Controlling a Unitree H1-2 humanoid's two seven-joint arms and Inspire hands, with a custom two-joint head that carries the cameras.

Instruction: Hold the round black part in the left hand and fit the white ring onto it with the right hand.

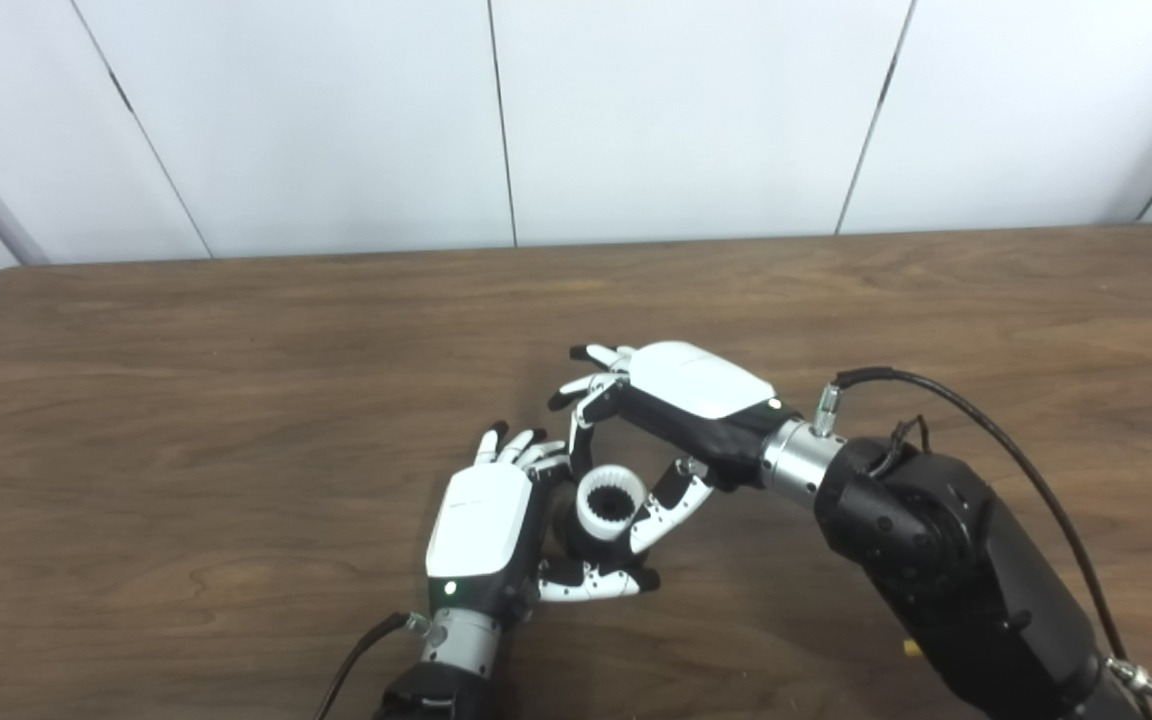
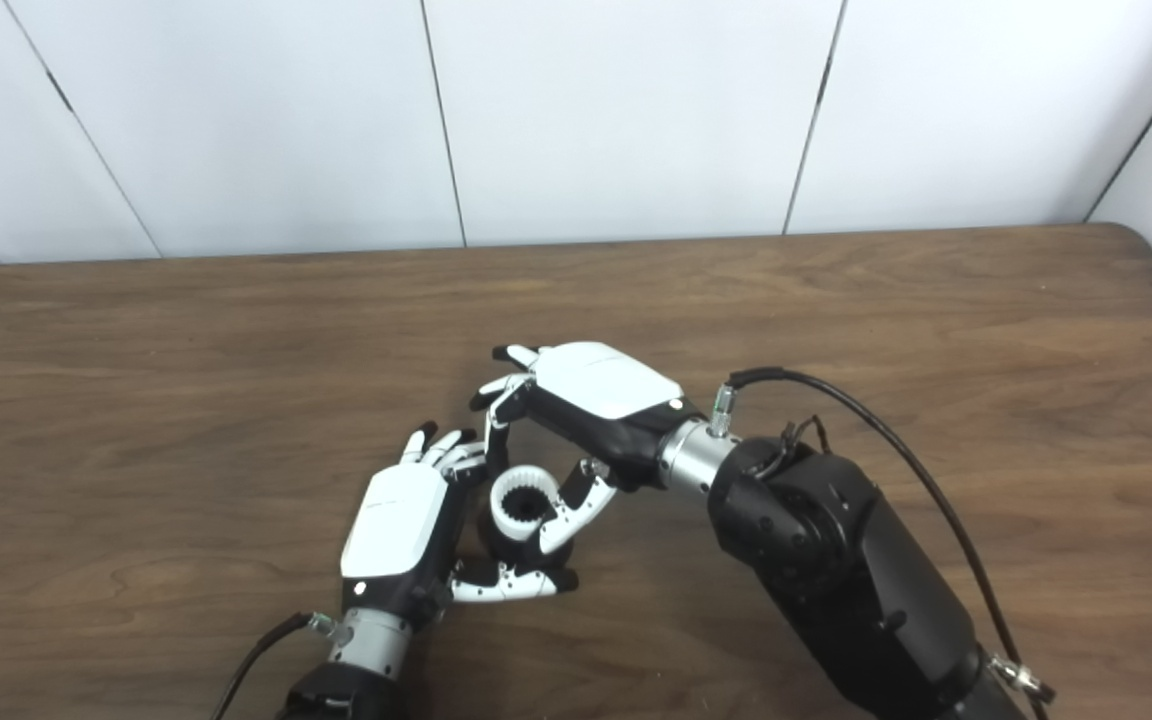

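Observation:
My left hand (image 1: 484, 524) sits low on the table, near the front, with its fingers and thumb wrapped around the round black part (image 1: 570, 531). Most of that part is hidden by the hand. The white ring (image 1: 611, 505), toothed on its inside, sits on top of the black part (image 2: 488, 533). My right hand (image 1: 678, 402) reaches in from the right, above the ring (image 2: 524, 507). Its forefinger comes down on the ring's far left side and its thumb presses the near right side.
The brown wooden table (image 1: 236, 400) stretches wide to the left, right and back. A white panelled wall (image 1: 636, 110) stands behind its far edge. A small yellow bit (image 1: 908, 648) shows beside my right forearm.

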